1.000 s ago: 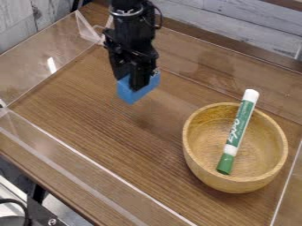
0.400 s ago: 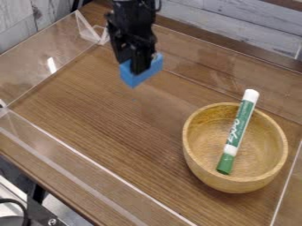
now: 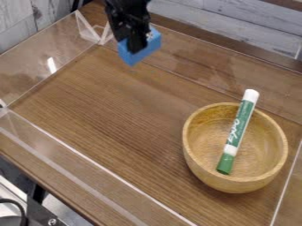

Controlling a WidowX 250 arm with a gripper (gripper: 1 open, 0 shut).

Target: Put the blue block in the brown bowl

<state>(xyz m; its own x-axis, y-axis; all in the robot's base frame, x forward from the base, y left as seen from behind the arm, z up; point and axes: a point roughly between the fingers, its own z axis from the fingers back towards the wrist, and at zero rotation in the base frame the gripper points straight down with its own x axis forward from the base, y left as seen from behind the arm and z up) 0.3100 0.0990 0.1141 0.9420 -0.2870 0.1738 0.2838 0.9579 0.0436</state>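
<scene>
The blue block [image 3: 138,49] hangs above the wooden table at the top left of the camera view, gripped between the black fingers of my gripper [image 3: 133,40], which points down and is shut on it. The brown bowl [image 3: 236,168] stands at the lower right, well apart from the gripper and below and to the right of it in the picture. A green-and-white marker [image 3: 237,131] leans inside the bowl against its far rim.
The wooden table top [image 3: 106,115] is ringed by low clear plastic walls [image 3: 35,132]. A white planked wall runs along the back. The table's front edge and a dark frame show at the lower left.
The gripper has carried the blue block upward and toward the back of the table, farther from the bowl. The bowl and marker have not moved.
</scene>
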